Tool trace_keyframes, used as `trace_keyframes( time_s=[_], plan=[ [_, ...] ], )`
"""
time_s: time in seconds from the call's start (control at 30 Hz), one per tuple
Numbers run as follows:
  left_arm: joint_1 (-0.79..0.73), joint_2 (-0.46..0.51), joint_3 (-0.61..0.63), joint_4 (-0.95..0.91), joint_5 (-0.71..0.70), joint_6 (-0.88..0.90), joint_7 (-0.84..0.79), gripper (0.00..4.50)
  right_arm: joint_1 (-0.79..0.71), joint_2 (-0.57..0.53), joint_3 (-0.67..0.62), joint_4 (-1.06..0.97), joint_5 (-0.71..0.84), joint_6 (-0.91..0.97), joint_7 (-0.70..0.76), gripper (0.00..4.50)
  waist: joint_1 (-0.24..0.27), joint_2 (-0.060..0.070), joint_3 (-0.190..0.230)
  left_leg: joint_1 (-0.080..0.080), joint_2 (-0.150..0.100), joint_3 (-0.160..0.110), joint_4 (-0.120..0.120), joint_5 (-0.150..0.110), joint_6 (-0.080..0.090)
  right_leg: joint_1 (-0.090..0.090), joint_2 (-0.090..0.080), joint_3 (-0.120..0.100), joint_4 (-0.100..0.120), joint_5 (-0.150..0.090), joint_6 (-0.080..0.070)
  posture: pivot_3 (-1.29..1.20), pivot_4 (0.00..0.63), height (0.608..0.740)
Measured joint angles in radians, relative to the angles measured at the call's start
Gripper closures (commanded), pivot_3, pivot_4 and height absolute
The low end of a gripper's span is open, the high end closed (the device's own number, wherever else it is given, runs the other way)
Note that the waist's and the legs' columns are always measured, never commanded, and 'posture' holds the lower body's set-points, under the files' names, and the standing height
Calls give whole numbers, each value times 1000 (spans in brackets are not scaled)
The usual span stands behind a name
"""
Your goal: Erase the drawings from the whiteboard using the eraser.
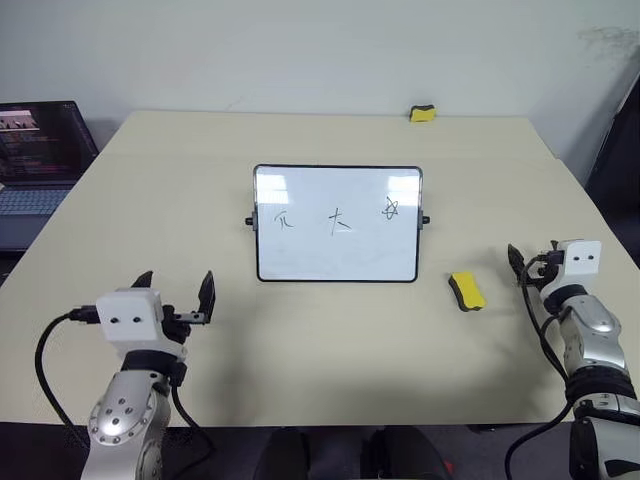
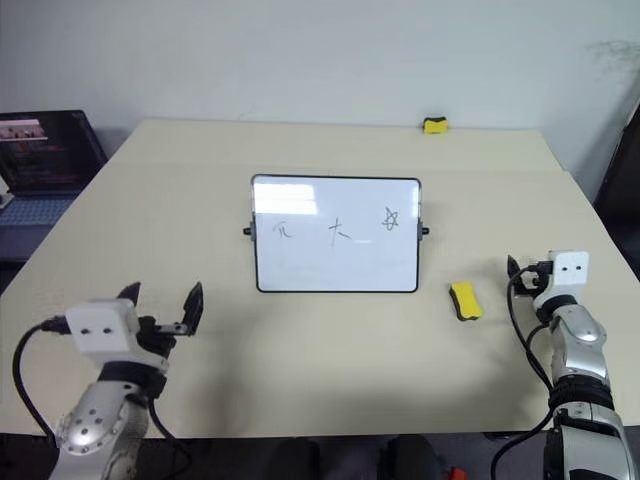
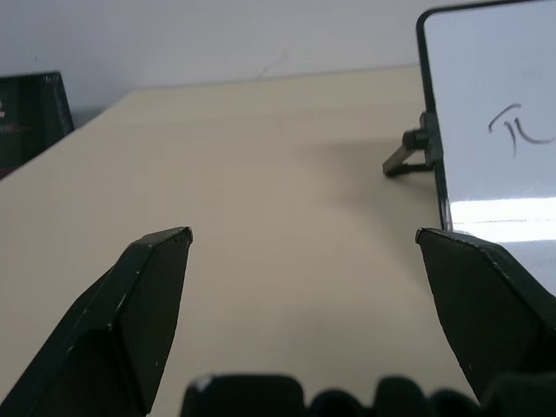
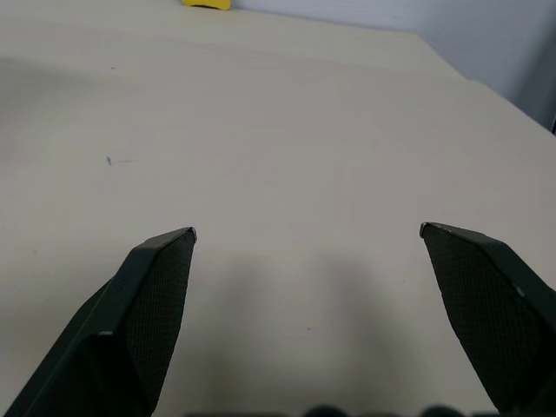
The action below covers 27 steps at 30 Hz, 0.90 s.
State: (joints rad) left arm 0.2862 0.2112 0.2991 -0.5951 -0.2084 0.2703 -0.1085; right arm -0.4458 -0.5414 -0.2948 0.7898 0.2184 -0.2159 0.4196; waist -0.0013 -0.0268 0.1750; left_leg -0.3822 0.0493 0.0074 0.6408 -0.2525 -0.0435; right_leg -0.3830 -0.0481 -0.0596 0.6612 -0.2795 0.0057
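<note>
The whiteboard (image 1: 330, 255) stands propped at the table's middle. Its drawings sit in a row: a pi-like sign (image 1: 285, 221), a cross-like character (image 1: 340, 220) and a scribbled star (image 1: 391, 209). The yellow eraser (image 1: 467, 291) with its black underside lies on the table to the right of the board's lower corner. My right gripper (image 1: 532, 262) hovers open just right of the eraser, apart from it, with nothing between its fingers (image 4: 156, 295). My left gripper (image 1: 175, 288) stands open and empty near the front left, with the board's left edge (image 3: 430, 130) and the pi-like sign (image 3: 521, 130) ahead of it.
A second yellow-and-black block (image 1: 422, 113) sits at the table's far edge. An open laptop (image 1: 40, 150) stands beyond the table's left side. The beige table (image 1: 330, 350) stretches bare between my left gripper and the board.
</note>
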Motion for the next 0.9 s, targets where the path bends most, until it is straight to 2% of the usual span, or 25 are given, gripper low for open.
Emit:
trace_keyframes(
  time_s=[0.23,0.5,0.6,0.7,0.9],
  plan=[
    [34,-52,4,0,-13,-30,12,0,-7,-6,3,-4,1,62,59,17,0,0,0,0,0,0,0,0,0,0,0,0,0,0,0,0,150,740],
    [63,-30,81,0,-18,-42,10,0,-51,-8,6,-24,-42,79,-20,17,0,0,0,0,0,0,0,0,0,-1,0,0,0,-1,3,0,150,740],
    [65,-1,138,1,-37,-42,-3,0,-51,-3,4,-24,-41,61,-37,17,-1,0,0,0,0,0,0,0,0,-1,0,0,0,-1,3,0,150,740],
    [40,27,139,1,-61,-17,-28,0,-38,3,2,-39,-35,56,-29,17,2,0,0,0,0,0,0,0,0,0,0,0,0,-1,3,0,150,740],
    [-26,192,192,8,-159,76,-130,0,126,68,-3,-310,34,144,-30,17,1,0,0,-1,1,0,0,0,0,-1,0,-1,1,-1,2,0,150,740]
  ],
)
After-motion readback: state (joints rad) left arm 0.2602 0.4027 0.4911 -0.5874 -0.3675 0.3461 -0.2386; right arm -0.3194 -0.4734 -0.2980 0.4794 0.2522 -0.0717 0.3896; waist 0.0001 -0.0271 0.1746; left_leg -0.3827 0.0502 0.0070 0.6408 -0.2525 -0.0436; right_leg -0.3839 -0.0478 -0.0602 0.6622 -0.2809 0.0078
